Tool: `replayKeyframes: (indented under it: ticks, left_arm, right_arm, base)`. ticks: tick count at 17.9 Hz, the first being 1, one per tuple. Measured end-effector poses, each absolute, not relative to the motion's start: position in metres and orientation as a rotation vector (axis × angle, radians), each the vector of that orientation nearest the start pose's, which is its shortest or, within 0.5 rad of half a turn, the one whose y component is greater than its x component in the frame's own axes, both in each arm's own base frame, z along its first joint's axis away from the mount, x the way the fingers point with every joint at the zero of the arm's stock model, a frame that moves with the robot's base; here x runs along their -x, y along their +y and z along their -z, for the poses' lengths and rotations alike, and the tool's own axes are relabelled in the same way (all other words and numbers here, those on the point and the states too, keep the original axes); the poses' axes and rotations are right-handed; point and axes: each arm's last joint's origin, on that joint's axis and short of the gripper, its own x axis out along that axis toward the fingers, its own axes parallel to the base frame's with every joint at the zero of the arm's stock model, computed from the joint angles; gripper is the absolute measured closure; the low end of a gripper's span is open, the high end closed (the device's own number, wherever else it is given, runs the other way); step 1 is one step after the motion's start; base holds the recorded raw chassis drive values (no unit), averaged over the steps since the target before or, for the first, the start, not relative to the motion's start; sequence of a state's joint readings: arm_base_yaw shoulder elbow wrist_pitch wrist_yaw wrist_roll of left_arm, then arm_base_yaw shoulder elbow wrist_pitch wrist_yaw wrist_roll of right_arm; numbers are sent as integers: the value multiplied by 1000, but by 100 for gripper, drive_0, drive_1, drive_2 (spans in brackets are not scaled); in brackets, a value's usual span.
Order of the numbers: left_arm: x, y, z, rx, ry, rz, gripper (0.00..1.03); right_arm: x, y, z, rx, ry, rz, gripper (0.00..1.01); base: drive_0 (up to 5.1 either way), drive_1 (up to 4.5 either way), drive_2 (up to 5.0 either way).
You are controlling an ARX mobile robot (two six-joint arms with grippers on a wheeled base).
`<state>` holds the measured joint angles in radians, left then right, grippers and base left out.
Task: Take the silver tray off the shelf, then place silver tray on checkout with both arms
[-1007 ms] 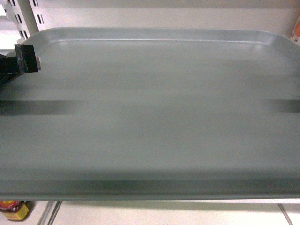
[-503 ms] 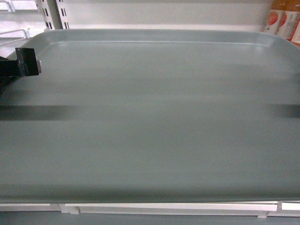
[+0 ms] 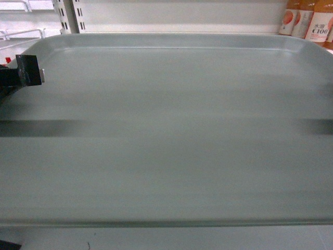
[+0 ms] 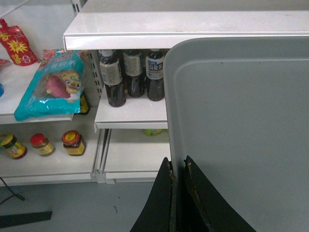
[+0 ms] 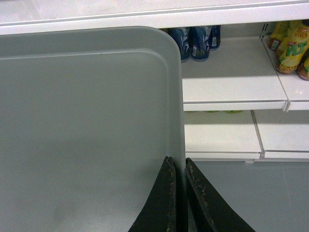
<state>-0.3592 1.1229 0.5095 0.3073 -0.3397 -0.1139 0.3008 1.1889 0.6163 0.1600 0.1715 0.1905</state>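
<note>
The silver tray (image 3: 171, 135) fills almost the whole head view, held level in front of the shelf. My left gripper (image 4: 177, 164) is shut on the tray's left rim (image 4: 170, 121), one finger on each side of it. My right gripper (image 5: 177, 163) is shut on the tray's right rim (image 5: 179, 111) in the same way. In the head view only a black part of the left arm (image 3: 23, 73) shows at the tray's left edge. The checkout is out of view.
White shelf boards (image 4: 130, 113) carry dark bottles (image 4: 113, 77), a snack bag (image 4: 53, 87) and jars (image 4: 72, 142) on the left. On the right stand blue cans (image 5: 198, 41) and yellow bottles (image 5: 289, 48). Orange drink bottles (image 3: 312, 21) show behind the tray. Grey floor (image 5: 241, 193) lies below.
The head view has shifted: more of the orange bottles behind the tray has slid into view and the lower shelf edge has dropped out. Both grippers keep hold of the tray.
</note>
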Motion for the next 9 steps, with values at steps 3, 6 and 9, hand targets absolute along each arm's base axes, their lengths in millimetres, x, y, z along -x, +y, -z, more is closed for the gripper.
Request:
replayKeyframes:
  ticks: [3, 6, 9]
  left_arm:
    - [-220, -72, -221, 8, 289, 3, 99]
    - [-220, -72, -221, 10, 285, 4, 99]
    - [-220, -73, -221, 11, 288, 6, 99]
  right_arm:
    - [-239, 69, -228, -92, 408, -90, 98]
    - [-239, 69, -228, -92, 409, -88, 98]
    - [-239, 69, -227, -90, 414, -87, 98]
  base:
    - [9, -420, 437]
    - [4, -425, 432]
    - [13, -415, 441]
